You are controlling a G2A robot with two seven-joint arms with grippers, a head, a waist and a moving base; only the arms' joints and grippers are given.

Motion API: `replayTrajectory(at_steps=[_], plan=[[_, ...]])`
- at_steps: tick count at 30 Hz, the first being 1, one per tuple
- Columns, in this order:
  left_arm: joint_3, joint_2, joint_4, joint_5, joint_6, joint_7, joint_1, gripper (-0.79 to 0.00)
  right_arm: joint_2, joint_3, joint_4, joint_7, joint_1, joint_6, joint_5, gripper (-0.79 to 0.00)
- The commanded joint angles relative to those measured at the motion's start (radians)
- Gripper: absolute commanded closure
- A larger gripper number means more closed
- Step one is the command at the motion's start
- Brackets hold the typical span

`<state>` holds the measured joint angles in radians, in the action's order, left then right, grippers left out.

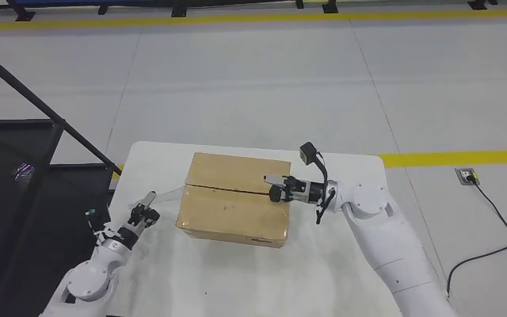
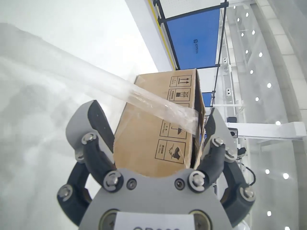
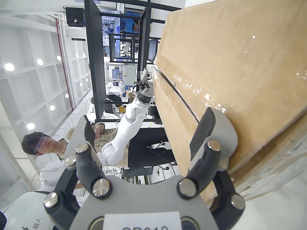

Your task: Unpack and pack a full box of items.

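A closed cardboard box (image 1: pixel 232 202) sits in the middle of the white table (image 1: pixel 333 261), its two top flaps meeting at a seam (image 1: pixel 226 189). My right gripper (image 1: pixel 277 187) is open at the box's right end by the seam, one finger (image 3: pixel 207 130) lying on the top flap (image 3: pixel 227 72). To the left of the box, my left gripper (image 1: pixel 146 208) is open and faces the printed end of the box (image 2: pixel 153 140). A strip of clear tape (image 2: pixel 158 105) hangs loose from that end and stretches out past my left fingers. The left gripper (image 3: pixel 144 82) shows beyond the box.
A black frame (image 1: pixel 47 150) and dark netting stand off the table's left side. The table's front (image 1: pixel 238 277) and right parts are bare white surface. A yellow floor line (image 1: pixel 444 158) and a socket with a cable (image 1: pixel 467 176) lie to the right.
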<state>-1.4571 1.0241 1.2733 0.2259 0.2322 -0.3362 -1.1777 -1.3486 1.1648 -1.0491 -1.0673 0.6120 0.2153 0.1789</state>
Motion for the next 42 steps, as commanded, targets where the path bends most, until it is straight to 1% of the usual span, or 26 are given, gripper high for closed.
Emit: replayTrajectory(at_steps=[1,5,16,20,24,28,31,37,42], plan=[[0.018,0.006,-0.038,0.023,-0.013,-0.016,0.03,-0.785,0.002,0.0,-0.007,0.001,0.003,-0.005,0.002,-0.785],[0.059,0.018,-0.093,0.018,-0.016,-0.019,0.08,-0.785,0.005,-0.001,-0.015,-0.004,0.006,-0.011,0.007,-0.785],[0.127,0.054,-0.23,0.118,-0.034,-0.055,0.202,-0.785,0.008,-0.015,0.026,-0.015,-0.003,-0.023,0.032,-0.785],[0.144,0.067,-0.267,0.139,-0.004,-0.038,0.234,-0.785,0.008,-0.02,0.043,-0.017,-0.01,-0.018,0.041,-0.785],[0.135,0.073,-0.268,0.151,0.052,-0.018,0.24,-0.785,0.008,-0.025,0.057,-0.017,-0.017,-0.014,0.046,-0.785],[0.108,0.07,-0.233,0.136,0.104,0.005,0.22,-0.785,0.009,-0.027,0.068,-0.018,-0.02,-0.01,0.055,-0.785],[0.085,0.065,-0.184,0.1,0.131,0.033,0.195,-0.785,0.01,-0.029,0.072,-0.02,-0.023,-0.006,0.059,-0.785],[0.022,0.053,-0.033,0.031,0.164,0.075,0.123,-0.785,0.012,-0.033,0.08,-0.028,-0.025,0.005,0.07,-0.785],[-0.022,0.045,0.099,-0.046,0.161,0.095,0.063,-0.785,0.014,-0.034,0.085,-0.034,-0.026,0.014,0.075,-0.785]])
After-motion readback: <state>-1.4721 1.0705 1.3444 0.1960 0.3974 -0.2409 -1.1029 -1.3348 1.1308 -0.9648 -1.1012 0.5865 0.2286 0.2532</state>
